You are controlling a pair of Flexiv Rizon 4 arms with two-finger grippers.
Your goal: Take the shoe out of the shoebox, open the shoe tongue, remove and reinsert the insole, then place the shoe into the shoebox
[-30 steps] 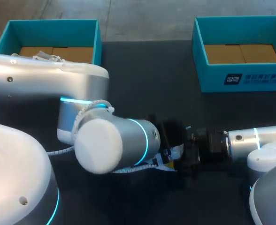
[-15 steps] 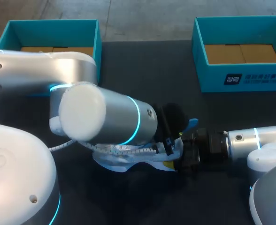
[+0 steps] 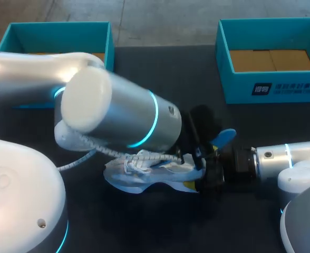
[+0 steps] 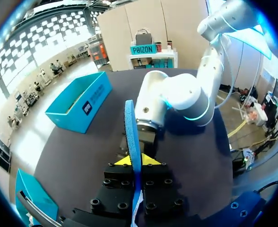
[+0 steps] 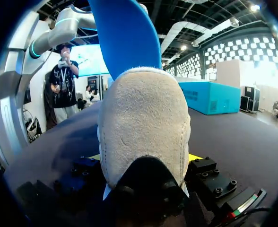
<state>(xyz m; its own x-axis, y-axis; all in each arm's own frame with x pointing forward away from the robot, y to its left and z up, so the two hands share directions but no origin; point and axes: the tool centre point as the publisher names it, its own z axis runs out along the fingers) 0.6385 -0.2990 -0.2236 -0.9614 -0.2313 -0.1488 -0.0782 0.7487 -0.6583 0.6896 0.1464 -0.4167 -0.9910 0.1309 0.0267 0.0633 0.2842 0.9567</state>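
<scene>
A white and pale-blue shoe (image 3: 144, 171) lies on the dark table (image 3: 165, 95), toe toward my left arm. My right gripper (image 3: 205, 180) comes in from the right and is shut on the shoe's beige heel (image 5: 143, 123), with a yellow tip at each side of it. My left gripper (image 3: 200, 155) hangs over the heel opening, shut on a blue insole (image 3: 223, 137). In the left wrist view the insole (image 4: 131, 127) stands edge-on between the left gripper's (image 4: 133, 161) yellow tips. It rises above the heel as a broad blue blade (image 5: 125, 38) in the right wrist view.
A teal shoebox (image 3: 110, 50) with a cardboard floor stands at the back left, half hidden by my left arm. A second teal shoebox (image 3: 271, 87) stands at the back right. Bare table lies between them.
My left arm has swung up and turned, uncovering the shoe. The blue insole has come up and out past the heel. The right arm has kept still.
</scene>
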